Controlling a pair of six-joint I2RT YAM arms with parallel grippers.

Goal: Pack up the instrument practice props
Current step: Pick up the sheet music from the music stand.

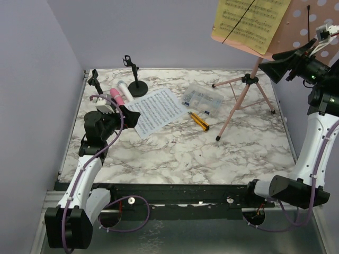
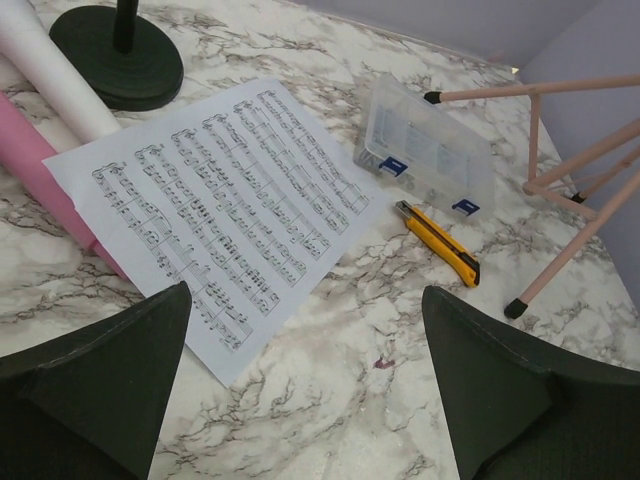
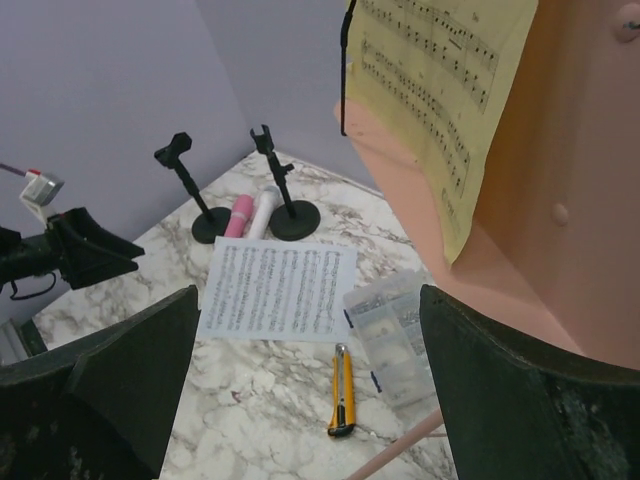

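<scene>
A white sheet-music page (image 1: 155,110) lies flat on the marble table; it also shows in the left wrist view (image 2: 225,210) and the right wrist view (image 3: 280,290). A pink microphone (image 1: 116,97) and a white microphone (image 1: 123,89) lie side by side at its far-left corner, partly under it. One black mic holder (image 1: 137,87) stands behind them, another (image 1: 95,80) by the left wall. The pink tripod music rack (image 1: 246,92) stands at the right and holds a yellow page (image 1: 249,21). My left gripper (image 1: 127,114) is open and empty, just left of the white page. My right gripper (image 1: 275,66) is open and empty, raised beside the rack's desk.
A clear compartment box (image 1: 202,99) lies between the white page and the tripod legs. A yellow-and-black utility knife (image 1: 199,121) lies just in front of it. Purple walls close the left and back sides. The rack's legs spread across the back right.
</scene>
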